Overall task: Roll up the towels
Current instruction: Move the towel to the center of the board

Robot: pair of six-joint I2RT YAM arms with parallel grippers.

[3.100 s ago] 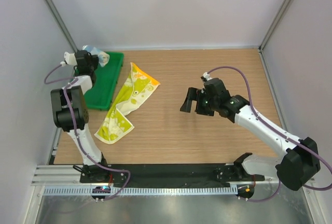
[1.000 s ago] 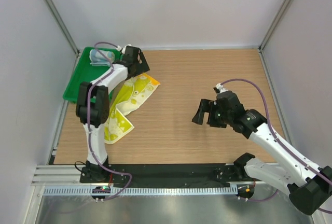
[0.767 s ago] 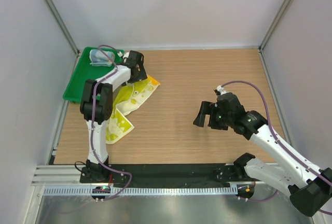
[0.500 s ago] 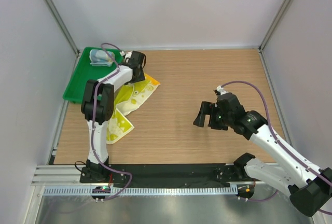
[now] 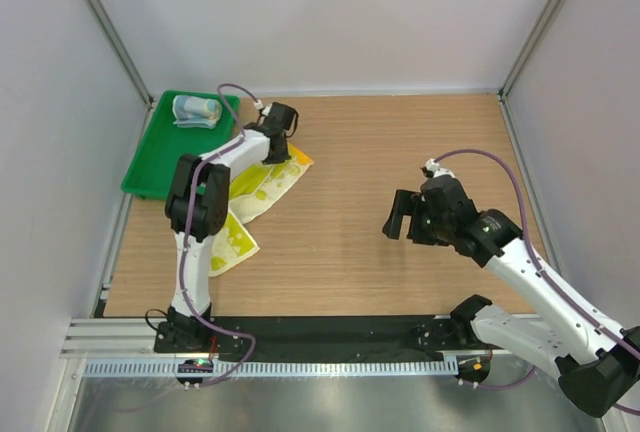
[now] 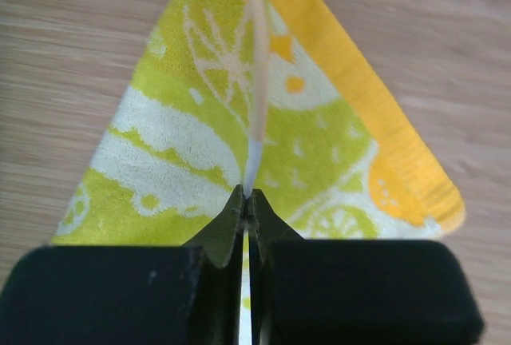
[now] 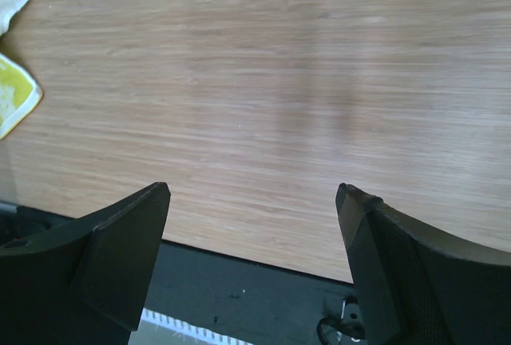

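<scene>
The yellow-green towel (image 5: pixel 255 180) lies spread diagonally on the wooden table, with orange at its far end. My left gripper (image 5: pixel 283 148) is at that far end, shut on a raised fold of the towel's edge. In the left wrist view that thin edge runs up from between the closed gripper (image 6: pixel 249 197), and the printed yellow-green towel (image 6: pixel 176 145) lies flat below. The light blue towel (image 5: pixel 196 110) sits rolled up at the far end of the green tray. My right gripper (image 5: pixel 403 218) hovers open over bare wood to the right; the right gripper (image 7: pixel 254 193) holds nothing.
The green tray (image 5: pixel 150 164) rests against the left wall at the back. A corner of the yellow-green towel (image 7: pixel 11 102) shows at the left edge of the right wrist view. The black base rail (image 5: pixel 330 332) runs along the near edge.
My left gripper came away from the tray to the yellow-green towel's far end and shut on its edge. The right arm drifted slightly right and stayed open.
</scene>
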